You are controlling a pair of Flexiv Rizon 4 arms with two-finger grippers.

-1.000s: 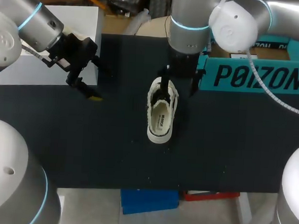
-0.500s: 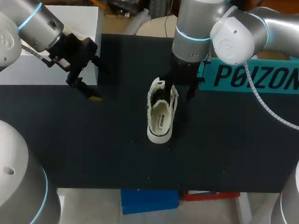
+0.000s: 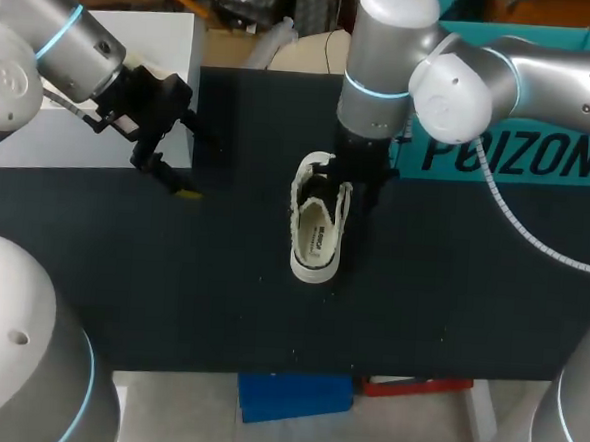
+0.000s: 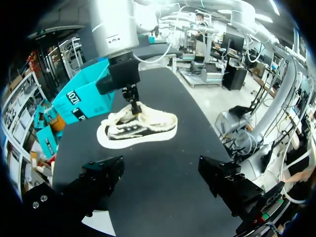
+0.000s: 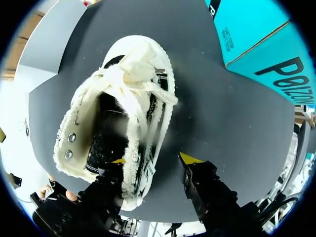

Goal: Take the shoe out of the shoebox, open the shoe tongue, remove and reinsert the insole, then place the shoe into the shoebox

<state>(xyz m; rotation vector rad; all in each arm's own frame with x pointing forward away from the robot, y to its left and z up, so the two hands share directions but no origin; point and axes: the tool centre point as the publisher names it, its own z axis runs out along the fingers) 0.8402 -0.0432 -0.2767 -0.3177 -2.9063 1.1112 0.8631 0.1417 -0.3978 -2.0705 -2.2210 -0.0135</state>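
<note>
Black table (image 3: pixel 172 274), shoe (image 3: pixel 316 232) outside shoebox (image 3: pixel 519 155) (interior unseen)

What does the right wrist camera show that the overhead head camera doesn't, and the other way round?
Only the right wrist view: two metal eyelets on the shoe's collar, and the right gripper open, one yellow tip inside the shoe, the other outside its side wall. Only the head view: the whole left gripper, over the table well away from the shoe. Both: the white shoe, the teal shoebox and the black table.
</note>
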